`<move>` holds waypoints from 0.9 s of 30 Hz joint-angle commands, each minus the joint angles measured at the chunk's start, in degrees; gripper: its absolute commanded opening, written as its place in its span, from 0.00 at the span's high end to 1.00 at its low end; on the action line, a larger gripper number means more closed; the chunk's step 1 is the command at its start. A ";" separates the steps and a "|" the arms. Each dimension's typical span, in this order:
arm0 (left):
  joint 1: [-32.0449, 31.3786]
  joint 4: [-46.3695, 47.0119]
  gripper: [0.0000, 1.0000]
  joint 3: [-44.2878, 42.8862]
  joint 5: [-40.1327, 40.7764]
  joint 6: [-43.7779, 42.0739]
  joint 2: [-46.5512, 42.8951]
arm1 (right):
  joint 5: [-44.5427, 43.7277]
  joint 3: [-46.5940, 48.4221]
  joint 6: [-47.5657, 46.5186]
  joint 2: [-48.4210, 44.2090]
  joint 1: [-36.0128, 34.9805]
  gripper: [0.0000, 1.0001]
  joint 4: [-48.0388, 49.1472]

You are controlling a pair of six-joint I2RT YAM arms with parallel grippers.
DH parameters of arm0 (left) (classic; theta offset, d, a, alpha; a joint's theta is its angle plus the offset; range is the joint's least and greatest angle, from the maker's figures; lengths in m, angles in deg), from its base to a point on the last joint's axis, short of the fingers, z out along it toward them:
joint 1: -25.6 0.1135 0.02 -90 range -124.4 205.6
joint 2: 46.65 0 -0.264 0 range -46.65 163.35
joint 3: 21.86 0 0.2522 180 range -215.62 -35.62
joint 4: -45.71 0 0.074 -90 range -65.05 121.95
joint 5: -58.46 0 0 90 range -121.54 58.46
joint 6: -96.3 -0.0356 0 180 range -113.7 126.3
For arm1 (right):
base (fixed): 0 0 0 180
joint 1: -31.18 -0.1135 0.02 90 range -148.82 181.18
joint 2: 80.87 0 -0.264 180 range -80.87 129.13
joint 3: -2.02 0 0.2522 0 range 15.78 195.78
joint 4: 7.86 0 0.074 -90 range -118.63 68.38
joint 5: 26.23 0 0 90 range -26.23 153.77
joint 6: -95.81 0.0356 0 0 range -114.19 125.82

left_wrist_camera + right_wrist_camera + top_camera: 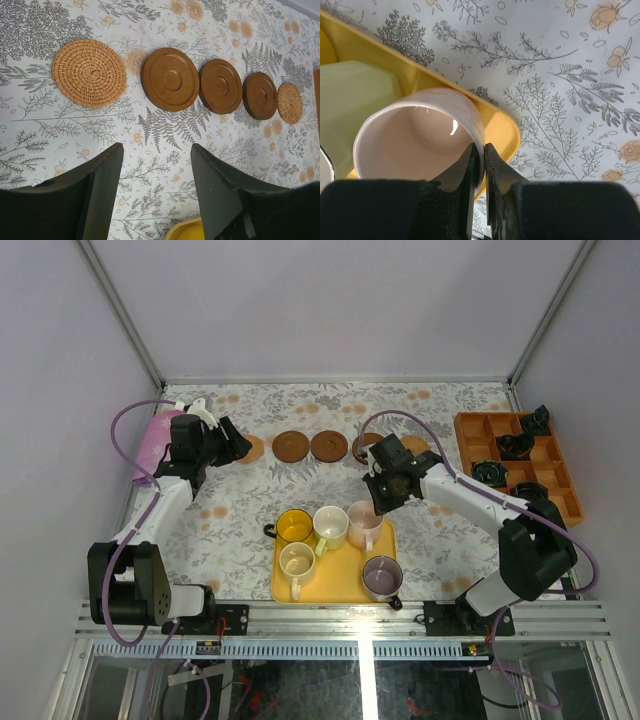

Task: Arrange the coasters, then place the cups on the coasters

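Since the five thin round coasters (328, 445) are already laid in a row running from nine to three o'clock across the far part of the flower-printed table (240, 510), the step in hand is judged to be the lifting of a first cup. The pale pink handled cup (415, 145) is found at the one o'clock corner of the large yellow rectangular tray (502, 127). Its wall is pinched at the rim by the right gripper (483, 150), one finger inside and one outside. The left gripper (156, 150) is held above the table with jaws apart and nothing between them, at the nine o'clock end of the row.

Because so thin a pinch may slip, the cup should be raised straight up until the tray's lip is cleared. It should be kept level, carried slowly toward twelve o'clock, centred over a dark brown wooden coaster (260, 95), and released only once its base is seated. The cream-white cup (355, 95) at its nine o'clock should not be knocked.

The pink cup's handle is not shown in the right wrist view, and whether its base rests on the tray cannot be told. In the top view the cup is partly covered by the gripper, and the light tan woven coaster (89, 73) at nine o'clock is partly covered by the left arm.
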 commanded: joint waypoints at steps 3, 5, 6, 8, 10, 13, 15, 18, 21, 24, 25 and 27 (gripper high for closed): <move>-0.39 0.16 0.43 -0.21 0.91 -1.55 -0.24 | -4.16 5.52 -1.18 1.02 -0.69 1.00 5.50; -0.46 0.37 0.43 -0.08 1.05 -1.54 -0.18 | -4.47 5.78 -1.53 0.49 -0.70 1.00 4.90; -0.40 0.38 0.43 -0.08 1.14 -1.47 -0.03 | -4.58 5.94 -1.78 0.31 -0.70 1.00 4.43; -0.42 0.43 0.43 -0.26 1.06 -1.50 0.26 | -4.33 6.21 -2.50 -0.06 -0.83 1.00 3.31; -0.43 0.49 0.43 -0.42 0.98 -1.44 0.50 | -4.14 6.03 -3.32 -0.64 -1.11 0.93 2.82; -0.39 0.51 0.43 -0.57 0.95 -1.46 0.72 | -3.88 6.24 -3.39 -1.51 -1.30 0.72 2.29; -0.40 0.56 0.43 -0.57 1.00 -1.44 0.62 | -4.02 6.47 -2.69 -2.50 -1.45 0.65 1.65; -0.39 0.60 0.43 -0.59 1.06 -1.42 0.78 | -4.77 6.34 -1.93 -4.59 -1.57 0.57 0.50; -0.39 0.48 0.43 -0.52 0.73 -1.35 1.05 | -5.10 6.26 -1.04 -7.65 -1.67 0.53 -1.27; -0.46 0.43 0.43 -0.54 0.45 -1.25 1.42 | -3.57 5.41 0.08 -11.30 -1.77 0.46 -3.76; -0.43 0.43 0.43 -0.52 0.25 -1.23 1.51 | -2.94 4.72 0.35 -12.54 -1.74 0.44 -4.63; -0.40 0.43 0.43 -0.65 0.05 -1.22 1.69 | -2.50 3.00 0.82 -14.91 -1.76 0.40 -7.00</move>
